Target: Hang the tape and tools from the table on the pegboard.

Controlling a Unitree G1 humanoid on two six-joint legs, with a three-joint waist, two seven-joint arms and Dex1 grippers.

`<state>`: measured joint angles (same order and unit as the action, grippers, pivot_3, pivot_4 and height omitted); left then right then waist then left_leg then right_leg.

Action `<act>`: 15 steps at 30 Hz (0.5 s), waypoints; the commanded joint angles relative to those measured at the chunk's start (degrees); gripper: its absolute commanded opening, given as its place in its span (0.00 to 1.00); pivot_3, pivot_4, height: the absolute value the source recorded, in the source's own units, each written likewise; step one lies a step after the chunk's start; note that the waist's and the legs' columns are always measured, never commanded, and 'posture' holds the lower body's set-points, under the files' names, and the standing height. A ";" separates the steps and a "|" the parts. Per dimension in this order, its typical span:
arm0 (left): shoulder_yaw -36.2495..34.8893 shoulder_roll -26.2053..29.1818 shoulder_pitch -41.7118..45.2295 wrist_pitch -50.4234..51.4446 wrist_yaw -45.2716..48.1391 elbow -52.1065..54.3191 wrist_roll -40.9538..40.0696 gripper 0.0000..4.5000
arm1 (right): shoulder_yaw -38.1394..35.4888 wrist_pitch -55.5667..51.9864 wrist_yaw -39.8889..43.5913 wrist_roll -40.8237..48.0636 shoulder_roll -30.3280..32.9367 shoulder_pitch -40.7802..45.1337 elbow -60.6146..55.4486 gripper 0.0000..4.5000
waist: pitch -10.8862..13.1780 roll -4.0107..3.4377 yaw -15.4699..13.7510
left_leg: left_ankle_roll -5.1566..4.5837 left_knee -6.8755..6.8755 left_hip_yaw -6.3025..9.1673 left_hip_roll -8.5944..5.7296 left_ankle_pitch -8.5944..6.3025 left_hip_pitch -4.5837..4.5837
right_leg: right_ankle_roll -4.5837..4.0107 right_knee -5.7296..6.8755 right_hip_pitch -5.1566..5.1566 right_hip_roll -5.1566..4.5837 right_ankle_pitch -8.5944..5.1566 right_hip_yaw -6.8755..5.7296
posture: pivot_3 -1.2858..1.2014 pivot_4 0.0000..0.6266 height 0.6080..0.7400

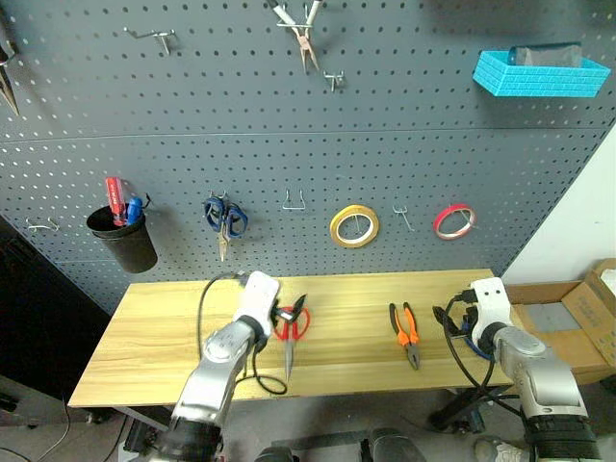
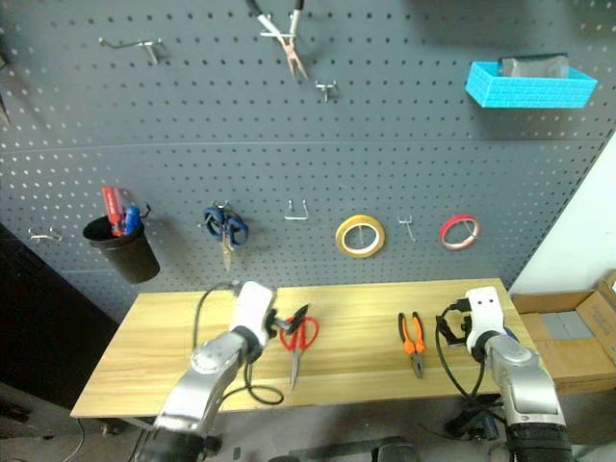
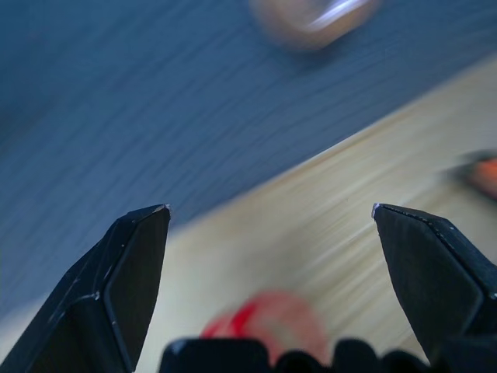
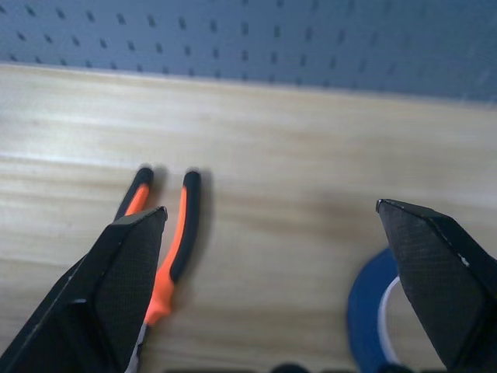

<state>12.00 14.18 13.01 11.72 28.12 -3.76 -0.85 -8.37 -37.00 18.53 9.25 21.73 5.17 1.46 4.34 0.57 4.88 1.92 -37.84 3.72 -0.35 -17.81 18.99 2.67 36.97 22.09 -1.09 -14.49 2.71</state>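
The red scissors [image 1: 290,327] and the pliers [image 1: 406,332] lie on the table [image 1: 154,327]. The blue tape [image 4: 373,311] lies near the right gripper [image 4: 272,221]. Both that and the left gripper [image 3: 268,214] are spread wide, empty.

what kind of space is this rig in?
Looks like a workshop or tool bench, probably a lab mock-up. A dark grey pegboard holds hooks, blue-handled scissors and tape rolls; a wood-grain table carries red-handled scissors and pliers.
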 commanded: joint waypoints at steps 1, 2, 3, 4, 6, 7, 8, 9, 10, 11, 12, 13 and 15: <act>5.45 0.23 4.39 -5.75 7.50 -2.89 1.02 0.99 | -2.03 -1.95 -1.10 1.04 -0.05 0.51 -1.49 1.00 | 0.47 -0.10 0.35 | -0.06 0.00 -0.01 0.02 -0.03 -0.02 | -0.03 0.02 0.00 0.01 -0.06 0.01 | 0.45 0.17 1.00; 7.50 -0.28 6.03 -7.12 9.67 -4.46 1.41 0.99 | -2.05 -2.22 -1.17 0.94 0.27 0.49 -1.29 1.00 | 0.74 -0.17 0.58 | -0.07 0.03 -0.01 0.02 -0.04 0.00 | -0.04 0.01 0.03 0.02 -0.07 0.03 | 0.45 0.18 1.00; 9.46 -1.04 7.72 -8.33 11.60 -6.25 1.88 0.99 | -2.07 -2.50 -1.00 0.86 0.73 0.54 -0.95 1.00 | 0.99 -0.22 0.79 | -0.20 0.02 -0.04 0.02 -0.11 0.00 | -0.08 0.03 0.04 0.02 -0.09 0.07 | 0.44 0.19 1.00; 10.82 -1.46 8.93 -9.43 13.40 -7.59 2.01 0.99 | -2.06 -3.22 -1.38 0.86 0.56 0.33 -1.39 1.00 | 1.52 -0.18 0.98 | -0.25 0.02 -0.07 0.02 -0.14 0.00 | -0.09 0.02 0.04 0.02 -0.10 0.10 | 0.44 0.21 1.00; 12.51 -3.32 11.79 -11.02 15.77 -11.31 1.97 0.99 | -2.42 -4.53 -1.83 1.16 0.37 0.52 -0.99 1.00 | 2.24 -0.20 1.52 | -0.34 -0.01 -0.11 0.01 -0.19 0.01 | -0.07 0.00 0.03 0.01 -0.11 0.13 | 0.43 0.24 1.00; 12.96 -4.03 12.90 -11.70 16.76 -12.98 1.92 0.99 | -2.32 -5.02 -1.98 1.15 0.29 0.50 -0.86 1.00 | 2.70 -0.16 1.67 | -0.36 -0.01 -0.12 0.01 -0.20 0.04 | -0.07 0.00 0.05 0.01 -0.11 0.14 | 0.43 0.25 1.00; 13.24 -4.54 13.77 -12.30 17.60 -14.47 1.92 0.99 | -2.15 -5.36 -2.09 1.11 0.25 0.44 -0.76 1.00 | 3.21 -0.13 1.80 | -0.42 -0.04 -0.16 0.01 -0.24 0.04 | -0.08 0.01 0.04 0.00 -0.11 0.16 | 0.42 0.27 1.00; 13.53 -5.14 14.63 -12.79 18.37 -16.05 1.96 0.99 | -2.05 -5.32 -1.94 1.10 0.42 0.51 -0.29 1.00 | 3.46 -0.15 1.93 | -0.45 -0.05 -0.19 0.01 -0.26 0.05 | -0.07 0.00 0.06 0.00 -0.11 0.18 | 0.42 0.27 1.00; 13.55 -5.08 14.82 -13.34 19.22 -16.64 1.86 0.99 | -1.72 -5.60 -2.15 1.08 0.12 0.17 -0.88 1.00 | 3.84 -0.13 2.13 | -0.48 -0.05 -0.20 0.01 -0.27 0.06 | -0.07 0.00 0.07 0.00 -0.11 0.19 | 0.42 0.29 1.00; 13.71 -5.89 15.66 -13.81 19.62 -18.28 1.92 0.99 | -1.96 -5.57 -1.89 1.35 0.21 0.29 -0.27 1.00 | 4.28 -0.13 2.46 | -0.55 -0.05 -0.24 0.01 -0.31 0.09 | -0.08 0.00 0.07 -0.01 -0.10 0.23 | 0.42 0.29 1.00; 13.92 -6.53 16.23 -14.07 20.36 -19.41 1.81 0.99 | -2.54 -6.02 -2.07 1.72 0.06 0.20 -0.04 1.00 | 4.57 -0.11 2.91 | -0.63 -0.05 -0.29 0.02 -0.36 0.10 | -0.08 0.00 0.09 -0.01 -0.11 0.29 | 0.42 0.32 1.00; 14.17 -7.08 16.73 -14.49 20.97 -20.42 1.87 0.99 | -2.86 -6.18 -1.99 1.87 0.23 0.06 0.25 1.00 | 5.13 -0.02 3.14 | -0.65 -0.05 -0.33 0.02 -0.37 0.12 | -0.08 0.01 0.16 -0.01 -0.11 0.33 | 0.41 0.34 1.00; 14.70 -8.05 17.58 -15.74 21.71 -22.41 2.42 0.99 | -2.96 -5.35 -1.67 1.13 1.53 -0.07 1.43 1.00 | 6.15 0.04 3.50 | -0.77 -0.06 -0.47 0.01 -0.45 0.30 | -0.04 0.00 0.21 -0.02 -0.11 0.51 | 0.41 0.38 1.00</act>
<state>26.01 6.99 29.61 -1.98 49.00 -25.84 1.20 -10.15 -43.07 16.60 10.26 22.17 5.06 3.13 10.49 0.61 8.39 1.11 -37.93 3.21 -0.33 -18.28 19.30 2.66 36.97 22.32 -1.12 -14.61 3.29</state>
